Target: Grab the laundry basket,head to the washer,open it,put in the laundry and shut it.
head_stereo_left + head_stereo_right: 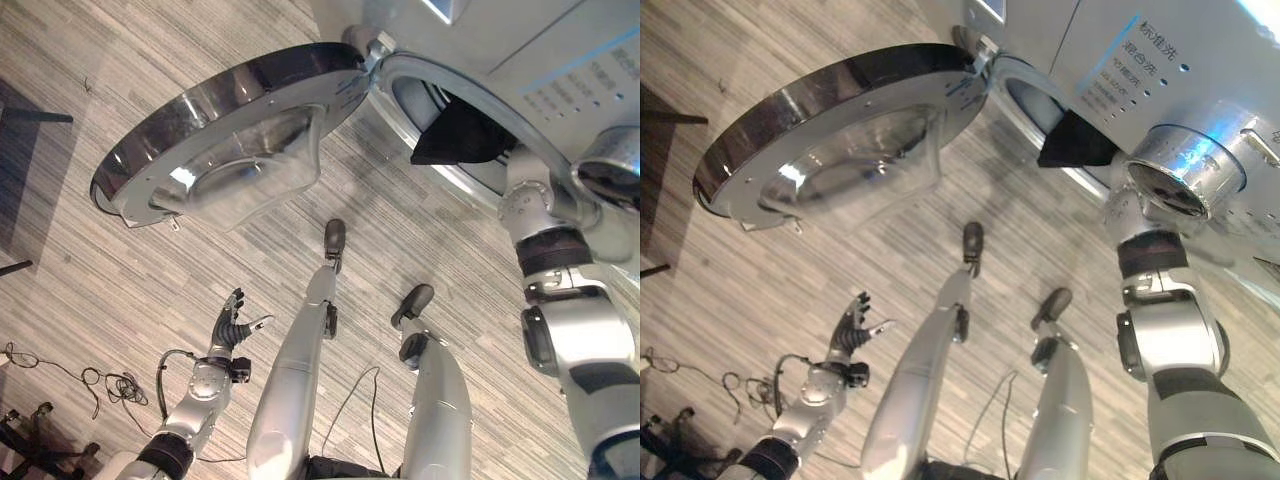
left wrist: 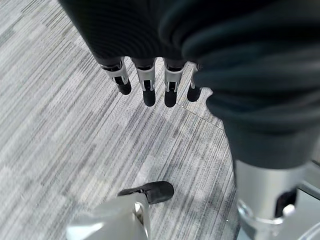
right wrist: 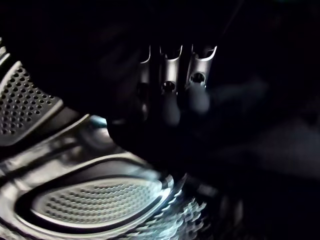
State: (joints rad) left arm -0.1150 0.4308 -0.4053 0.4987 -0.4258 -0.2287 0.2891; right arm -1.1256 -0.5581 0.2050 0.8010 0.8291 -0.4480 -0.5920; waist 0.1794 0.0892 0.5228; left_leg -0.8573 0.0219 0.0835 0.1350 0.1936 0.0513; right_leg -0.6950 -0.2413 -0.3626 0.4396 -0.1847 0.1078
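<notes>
The washer's round door (image 1: pixel 230 140) stands swung wide open to the left of the drum opening (image 1: pixel 400 75). A dark piece of laundry (image 1: pixel 460 135) hangs in that opening. My right arm reaches past it into the drum. In the right wrist view my right hand (image 3: pixel 172 100) is inside the perforated drum (image 3: pixel 100 205), fingers still mostly curled, with dark cloth (image 3: pixel 260 150) lying past them. My left hand (image 1: pixel 232 325) hangs low at the lower left, open and empty, above the carpet (image 2: pixel 75 125).
The washer's control panel (image 1: pixel 1140 60) and a shiny round knob (image 1: pixel 1180 170) sit above the right arm. The open door juts out over the floor. Dark furniture legs (image 1: pixel 35 117) show at the far left.
</notes>
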